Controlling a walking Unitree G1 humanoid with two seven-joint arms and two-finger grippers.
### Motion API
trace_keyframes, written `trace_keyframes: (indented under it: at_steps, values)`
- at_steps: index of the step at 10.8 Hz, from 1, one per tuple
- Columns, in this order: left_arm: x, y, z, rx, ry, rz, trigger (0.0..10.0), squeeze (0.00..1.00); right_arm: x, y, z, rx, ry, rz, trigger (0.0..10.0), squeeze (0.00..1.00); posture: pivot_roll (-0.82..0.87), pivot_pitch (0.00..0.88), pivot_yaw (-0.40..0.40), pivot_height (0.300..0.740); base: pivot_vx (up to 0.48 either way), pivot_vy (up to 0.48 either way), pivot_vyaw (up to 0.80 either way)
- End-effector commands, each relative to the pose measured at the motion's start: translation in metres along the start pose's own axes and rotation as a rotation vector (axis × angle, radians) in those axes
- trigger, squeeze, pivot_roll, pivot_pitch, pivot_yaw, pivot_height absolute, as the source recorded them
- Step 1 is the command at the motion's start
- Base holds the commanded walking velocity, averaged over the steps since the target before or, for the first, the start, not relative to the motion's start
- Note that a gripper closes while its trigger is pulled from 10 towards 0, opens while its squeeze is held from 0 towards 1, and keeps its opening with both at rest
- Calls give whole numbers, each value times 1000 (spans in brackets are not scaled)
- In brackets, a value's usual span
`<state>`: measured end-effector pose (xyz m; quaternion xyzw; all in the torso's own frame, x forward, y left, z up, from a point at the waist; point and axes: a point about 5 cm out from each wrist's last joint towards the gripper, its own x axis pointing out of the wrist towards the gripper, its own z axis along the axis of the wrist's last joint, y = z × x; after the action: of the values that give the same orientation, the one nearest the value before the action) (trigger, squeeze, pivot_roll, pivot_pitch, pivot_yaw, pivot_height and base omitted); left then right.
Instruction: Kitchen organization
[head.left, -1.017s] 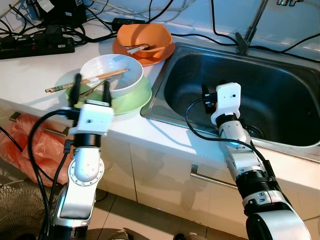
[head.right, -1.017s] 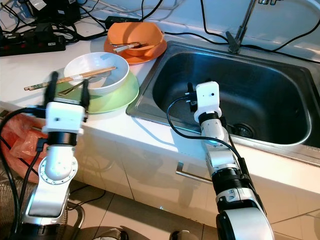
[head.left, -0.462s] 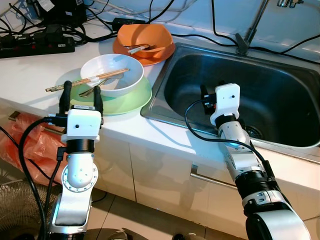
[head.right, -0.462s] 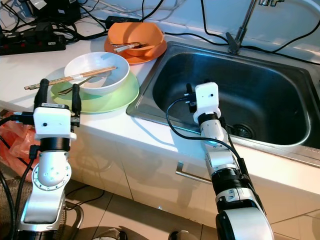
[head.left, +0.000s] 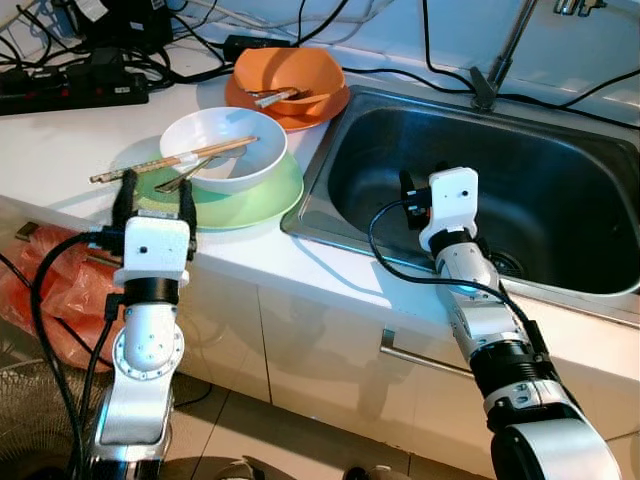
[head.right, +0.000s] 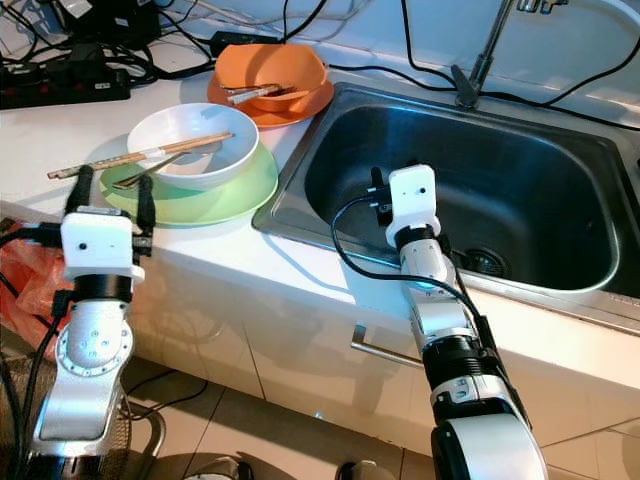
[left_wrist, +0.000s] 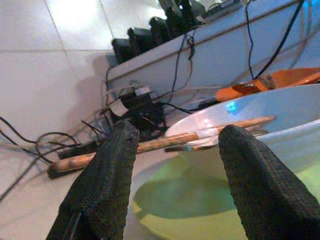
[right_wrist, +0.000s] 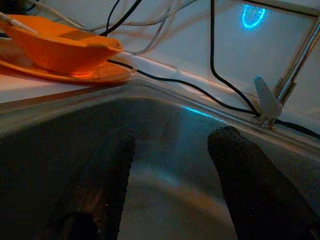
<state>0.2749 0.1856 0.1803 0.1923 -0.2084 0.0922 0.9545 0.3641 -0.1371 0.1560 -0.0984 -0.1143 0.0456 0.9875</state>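
Left gripper: fingers spread, near the green plate.
Right gripper: fingers spread, inside the sink.

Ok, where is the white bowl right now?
The white bowl sits on the green plate on the counter, on the robot's left, left of the sink. Chopsticks lie across its rim, and the orange bowl is behind it.

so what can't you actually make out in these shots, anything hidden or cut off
- Faucet: spout cut off by the top edge of the eye views.
- Sink floor: too dark in the right wrist view.
- Green plate: its middle hidden under the white bowl.
- Orange bowl: contents too small to name.
- Right gripper: its fingertips hidden behind its own wrist in the eye views.
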Motion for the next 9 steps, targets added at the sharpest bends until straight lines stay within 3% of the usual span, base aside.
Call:
trace_keyframes:
  at_steps: [1,6,7,8,9]
  values:
    - [4,-1,1,-16,-7,-9,10000,0,1,-2,0,9,4,-10,10000,0,74,104,-53,740,0,0,0]
    - [21,-8,6,-115,-26,-27,10000,0,2,-2,0,10,3,-14,10000,0,66,101,-52,740,0,0,0]
    - [22,-9,6,-137,-27,-27,4784,0,2,-3,0,8,3,-15,10000,0,64,101,-52,740,0,0,0]
    - [23,-10,6,-146,-30,-27,4784,0,2,-3,0,7,4,-16,10000,0,64,100,-53,740,0,0,0]
    - [24,-12,7,-158,-32,-32,2157,0,3,-3,1,8,4,-17,10000,0,64,98,-54,740,0,0,0]
